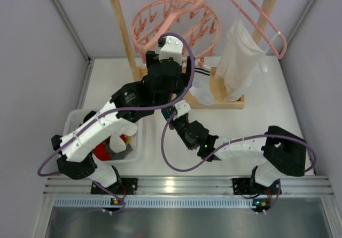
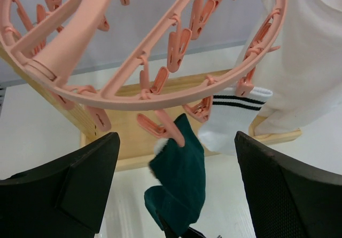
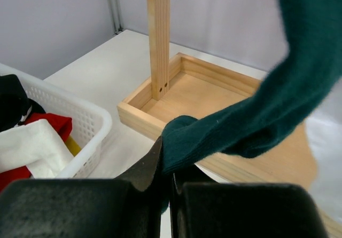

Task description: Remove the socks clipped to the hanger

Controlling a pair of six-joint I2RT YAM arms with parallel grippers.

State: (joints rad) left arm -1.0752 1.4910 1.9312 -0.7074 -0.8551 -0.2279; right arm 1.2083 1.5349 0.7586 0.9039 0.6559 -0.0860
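The bench (image 1: 278, 107) and both arms are seen from above and behind by the top external camera, with the wooden rack (image 1: 118, 24) at the far end. The hanger (image 2: 123, 102) is viewed from close up by the left wrist camera, which is tilted slightly downward. The rack's base tray (image 3: 187, 96) is viewed low and near by the right wrist camera. The dark teal sock (image 2: 181, 168) is shared by both wrist views.
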